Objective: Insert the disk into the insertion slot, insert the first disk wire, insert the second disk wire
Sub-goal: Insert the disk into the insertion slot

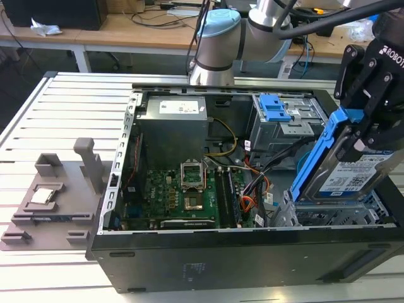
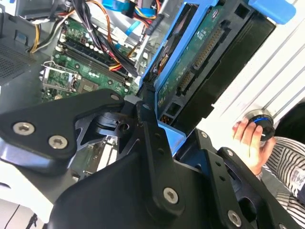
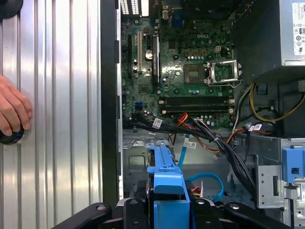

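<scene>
My gripper (image 1: 365,134) is shut on the disk (image 1: 346,169), a silver drive with a white-and-blue label in a bright blue caddy. The disk hangs tilted, its lower end just above the insertion slot (image 1: 331,216), the silver cage at the case's corner on the exterior view's right. The second wrist view shows the disk's green circuit-board side (image 2: 198,59) between the black fingers (image 2: 150,138). In the first wrist view the blue caddy (image 3: 167,188) sits between the jaws. Beside it lie the looping light-blue second disk wire (image 3: 212,183) and the red-orange first disk wire (image 3: 187,120), both loose.
The open computer case (image 1: 189,265) lies on a slatted metal table (image 1: 69,107). A larger grey cage with a blue clip (image 1: 276,112) stands behind the slot. A black cable bundle (image 3: 228,152) crosses near the motherboard (image 3: 190,71). A person's hand (image 3: 12,112) rests on a knob beside the case.
</scene>
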Controlling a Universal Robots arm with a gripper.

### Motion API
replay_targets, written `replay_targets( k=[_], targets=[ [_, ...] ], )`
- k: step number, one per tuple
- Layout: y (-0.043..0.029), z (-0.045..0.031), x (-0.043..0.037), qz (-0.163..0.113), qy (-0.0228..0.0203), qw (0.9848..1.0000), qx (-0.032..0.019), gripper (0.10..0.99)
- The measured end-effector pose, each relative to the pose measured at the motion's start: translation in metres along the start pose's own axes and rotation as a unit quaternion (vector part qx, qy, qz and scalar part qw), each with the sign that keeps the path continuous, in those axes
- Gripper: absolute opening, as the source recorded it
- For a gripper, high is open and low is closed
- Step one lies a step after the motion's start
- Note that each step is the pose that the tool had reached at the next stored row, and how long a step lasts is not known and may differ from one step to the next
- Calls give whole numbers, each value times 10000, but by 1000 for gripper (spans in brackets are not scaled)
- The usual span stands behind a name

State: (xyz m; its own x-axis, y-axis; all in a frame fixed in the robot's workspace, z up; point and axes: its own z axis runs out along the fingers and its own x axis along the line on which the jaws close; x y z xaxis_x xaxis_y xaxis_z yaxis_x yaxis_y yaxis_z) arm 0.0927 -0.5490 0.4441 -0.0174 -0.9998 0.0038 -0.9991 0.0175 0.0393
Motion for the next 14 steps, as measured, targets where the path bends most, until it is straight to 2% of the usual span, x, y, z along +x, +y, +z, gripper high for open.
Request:
replay_targets(
  k=[14],
  targets=[
    [-45, 105, -80, 0, 11, 10000, 0, 365]
  ],
)
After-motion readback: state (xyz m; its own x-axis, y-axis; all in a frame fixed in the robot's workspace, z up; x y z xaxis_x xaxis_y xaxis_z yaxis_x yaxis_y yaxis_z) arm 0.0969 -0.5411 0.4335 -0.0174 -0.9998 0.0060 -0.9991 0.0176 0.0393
